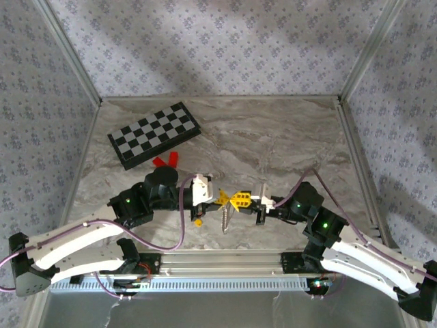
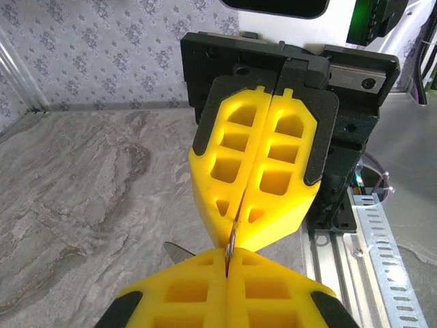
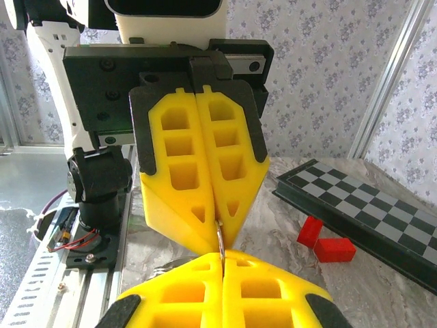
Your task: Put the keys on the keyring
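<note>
No text, label, brand, number or sign can be read on anything in these views.

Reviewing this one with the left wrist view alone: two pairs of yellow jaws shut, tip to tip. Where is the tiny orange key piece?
Observer: From the top view, the tiny orange key piece lies loose on the grey marble tabletop, apart from both pairs of jaws, on their near-left side.
Operator: And the chain loop?
Observer: The thin silvery chain loop trails from the meeting tips toward the table's near edge.
</note>
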